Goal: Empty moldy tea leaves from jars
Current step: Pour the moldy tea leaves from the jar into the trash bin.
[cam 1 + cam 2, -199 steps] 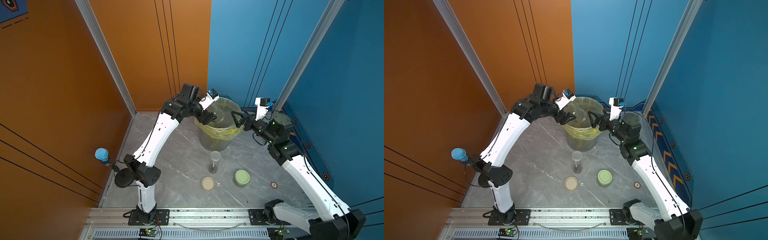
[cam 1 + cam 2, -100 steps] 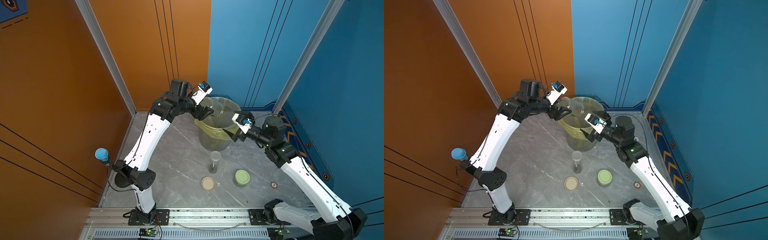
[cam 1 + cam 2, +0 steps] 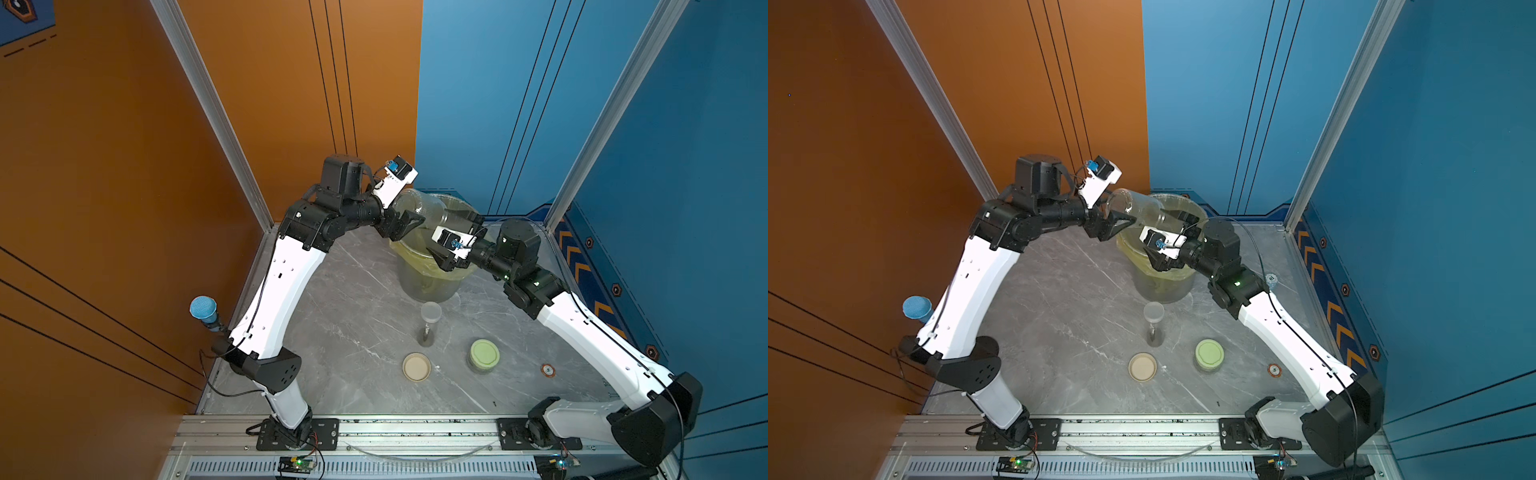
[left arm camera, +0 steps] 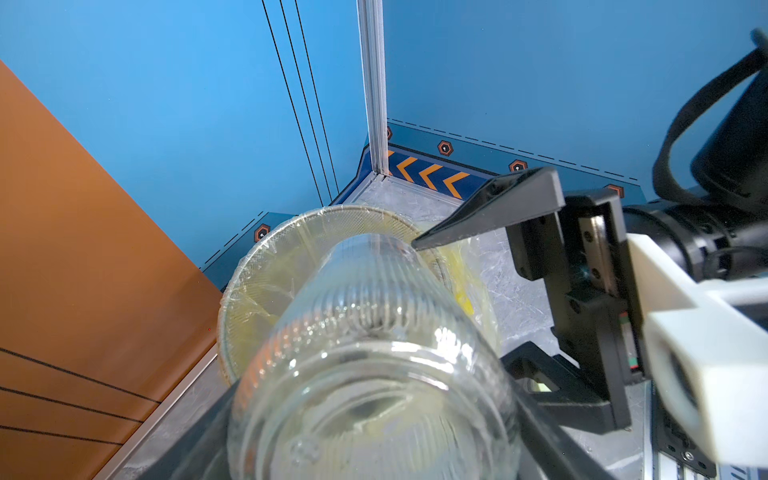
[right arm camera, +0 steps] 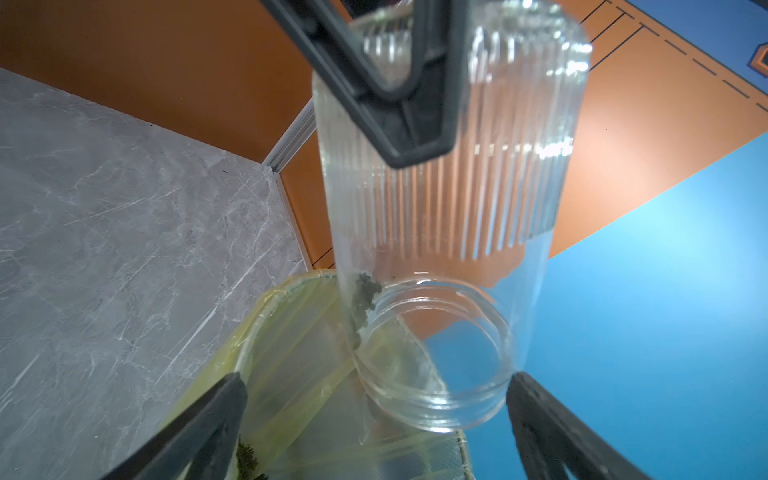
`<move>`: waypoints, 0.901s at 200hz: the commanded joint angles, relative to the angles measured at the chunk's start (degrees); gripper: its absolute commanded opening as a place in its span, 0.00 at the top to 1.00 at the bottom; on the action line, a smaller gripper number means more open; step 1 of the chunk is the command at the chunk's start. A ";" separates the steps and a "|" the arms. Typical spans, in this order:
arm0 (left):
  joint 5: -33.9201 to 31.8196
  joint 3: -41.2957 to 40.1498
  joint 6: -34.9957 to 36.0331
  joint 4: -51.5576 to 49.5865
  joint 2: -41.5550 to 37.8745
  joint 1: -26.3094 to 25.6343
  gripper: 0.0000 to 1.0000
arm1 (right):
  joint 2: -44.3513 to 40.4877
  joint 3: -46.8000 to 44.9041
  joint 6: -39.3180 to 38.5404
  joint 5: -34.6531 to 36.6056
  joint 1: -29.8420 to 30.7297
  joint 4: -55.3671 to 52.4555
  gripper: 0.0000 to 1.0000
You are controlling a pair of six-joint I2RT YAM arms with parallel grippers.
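left gripper [image 3: 413, 216]: clamped on the body of the wide ribbed jar [image 5: 457, 208], near its base. That leaves the mouth free.
jar pose: tipped mouth-down over the bin [image 4: 291, 222], so whatever falls lands in the yellow bag.
tea leaves [image 5: 365, 297]: dark clump stuck on the inner wall at the shoulder, just short of the mouth. A few bits lie down in the bag.
right gripper [image 5: 378, 377]: jaws wide apart and empty, sitting beside the mouth above the bin. Probably placed to tap or steady the jar.
step: pour looks unfinished. I'd expect it needs a steeper tilt or a shake.
beige lid [image 3: 416, 367]: off, lying on the surface [image 3: 353, 324].
queue: tall narrow jar [image 3: 429, 324] and short green-lidded jar [image 3: 483, 354] stand upright and capped, near the lid.
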 commanded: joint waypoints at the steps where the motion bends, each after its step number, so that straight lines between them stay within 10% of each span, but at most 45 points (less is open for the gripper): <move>1: 3.53 -0.18 -0.94 4.61 -2.19 -0.55 0.60 | 1.88 3.45 -1.25 0.09 -0.27 3.87 0.00; 102: 5.21 0.35 -2.29 5.47 -2.51 -0.87 0.60 | 7.03 7.58 3.16 -3.00 -0.88 7.14 0.02; 180: 5.46 -0.09 -2.70 5.64 -2.70 -0.95 0.60 | 6.96 7.34 5.90 -4.52 -2.03 9.07 0.24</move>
